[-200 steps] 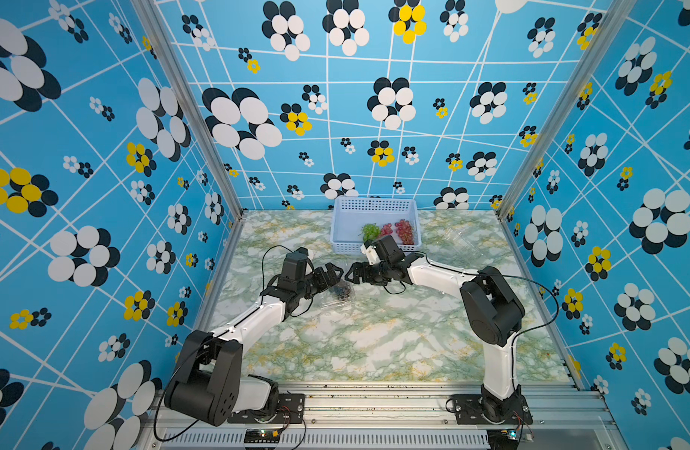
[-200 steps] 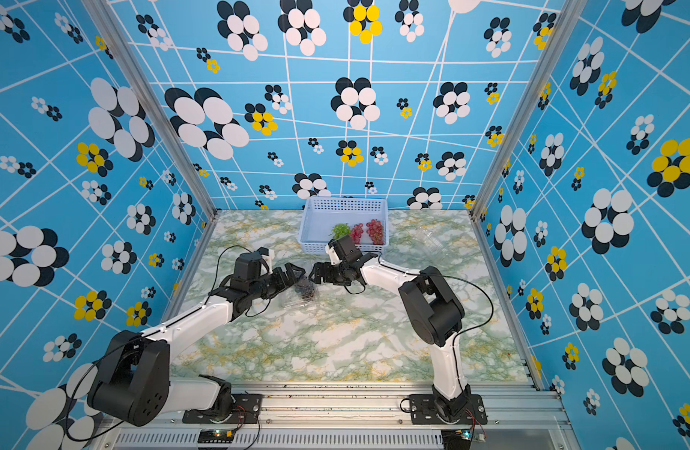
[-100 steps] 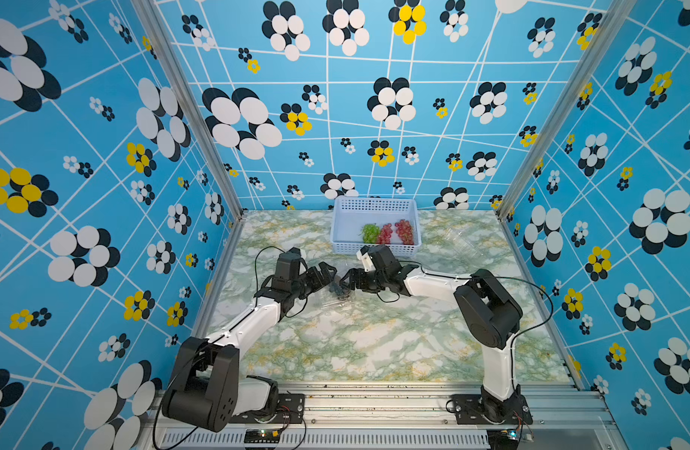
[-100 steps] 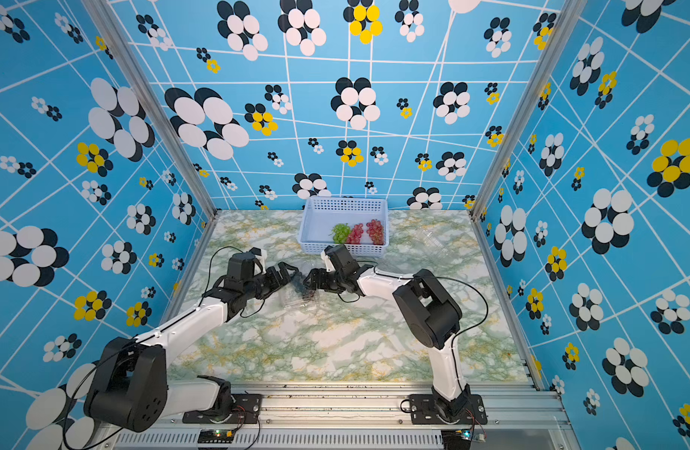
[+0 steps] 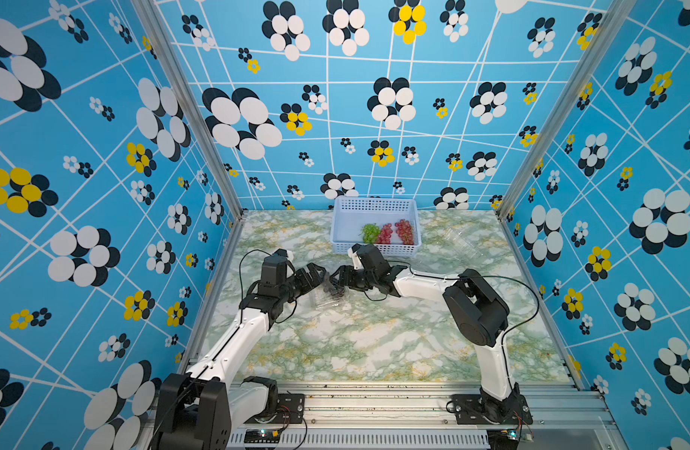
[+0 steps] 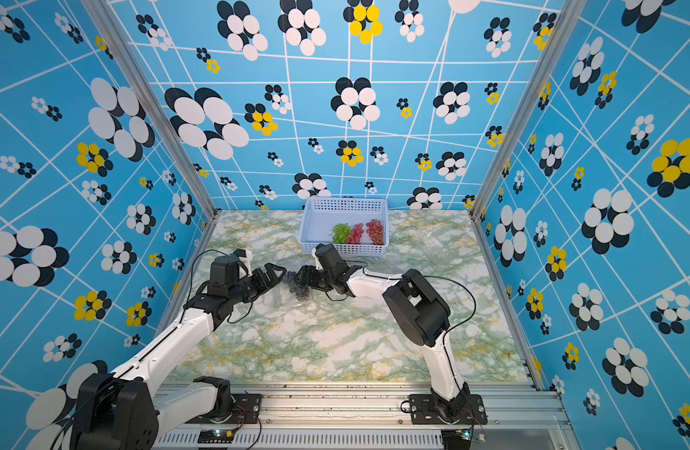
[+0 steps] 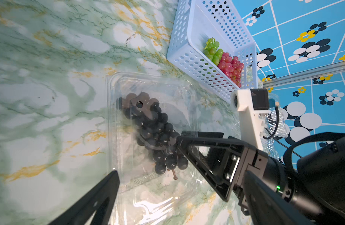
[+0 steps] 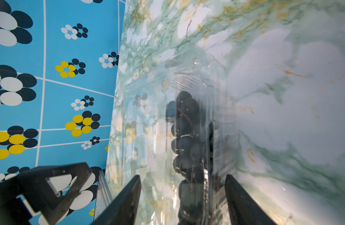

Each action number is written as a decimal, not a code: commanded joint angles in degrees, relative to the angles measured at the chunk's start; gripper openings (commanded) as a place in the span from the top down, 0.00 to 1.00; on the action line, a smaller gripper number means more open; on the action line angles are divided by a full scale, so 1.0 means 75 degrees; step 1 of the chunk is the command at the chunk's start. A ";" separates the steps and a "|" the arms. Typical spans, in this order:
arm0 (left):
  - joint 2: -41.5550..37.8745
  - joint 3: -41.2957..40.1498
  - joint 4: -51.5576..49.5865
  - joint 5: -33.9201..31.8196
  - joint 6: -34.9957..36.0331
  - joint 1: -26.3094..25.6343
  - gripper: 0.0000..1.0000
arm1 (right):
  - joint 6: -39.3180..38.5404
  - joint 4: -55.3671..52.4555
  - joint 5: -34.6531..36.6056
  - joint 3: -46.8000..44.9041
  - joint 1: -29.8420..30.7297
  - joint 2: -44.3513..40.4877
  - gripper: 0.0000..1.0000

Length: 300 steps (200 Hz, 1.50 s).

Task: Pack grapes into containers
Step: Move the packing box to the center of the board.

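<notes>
Green-marbled tabletop [image 5: 374,343], blue flowered walls. At the back, a perforated basket [image 5: 374,204] holds 1 green bunch [image 5: 369,232] and 2 red bunches [image 5: 385,233], with spare clear boxes [image 5: 462,241] to its right. Mid-table, 1 clear container [image 7: 148,81] holds the dark bunch [image 7: 156,132]. Both arms reach inward. The left gripper [image 5: 323,278] gapes wide beside the container. The right gripper [image 8: 183,177] straddles its end, jaws partly apart; whether it grips is unclear.

Left arm [image 5: 234,339] and right arm [image 5: 425,282] reach toward each other, elbows bent, wrists low, grippers almost tip to tip. The left gripper [image 5: 319,276] has its jaws spread wide. The right gripper [image 5: 337,279] has its jaws partly apart; whether they clamp anything is unclear.
</notes>
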 commanded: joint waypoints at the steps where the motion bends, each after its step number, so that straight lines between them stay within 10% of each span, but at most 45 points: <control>1: -0.0280 -0.0157 -0.0357 0.0049 0.0188 0.0105 0.01 | 0.0253 -0.0276 0.0366 0.0635 0.0159 0.0410 0.32; 83: 0.0077 -0.0093 0.0142 0.0097 -0.0127 0.0235 0.01 | -0.0077 -0.0961 0.0687 0.2034 0.0268 0.1092 0.31; 300: 0.1230 -0.0022 0.1071 -0.0046 -0.0221 0.0235 0.00 | -0.0295 0.0653 -0.0080 -0.1531 0.0231 -0.1144 0.25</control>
